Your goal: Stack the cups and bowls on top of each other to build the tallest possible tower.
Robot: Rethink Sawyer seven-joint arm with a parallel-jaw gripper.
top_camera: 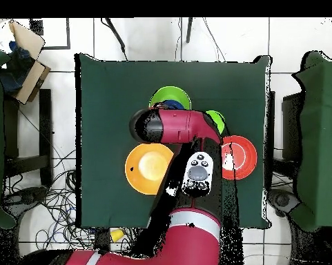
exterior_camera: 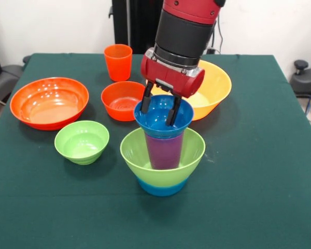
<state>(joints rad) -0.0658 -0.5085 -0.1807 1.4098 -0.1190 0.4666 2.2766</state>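
Observation:
The tower stands at the table's middle in the front view: a light blue bowl (exterior_camera: 162, 188) as base, a light green bowl (exterior_camera: 191, 155) nested on it, a purple cup (exterior_camera: 164, 150) standing in that, and a dark blue bowl (exterior_camera: 160, 125) resting on the cup. My gripper (exterior_camera: 159, 110) is open, with its fingers apart and their tips down inside the dark blue bowl. In the overhead view the arm covers the gripper, and only the tower's green bowl (top_camera: 170, 96) and a bit of the dark blue one show. The yellow cup is out of view.
An orange-red cup (exterior_camera: 118, 61) stands at the far side. A medium red-orange bowl (exterior_camera: 122, 101) sits just behind the tower, with a large yellow-orange bowl (exterior_camera: 215, 85) to its right. A large red-orange bowl (exterior_camera: 49, 102) and a small light green bowl (exterior_camera: 82, 141) lie left.

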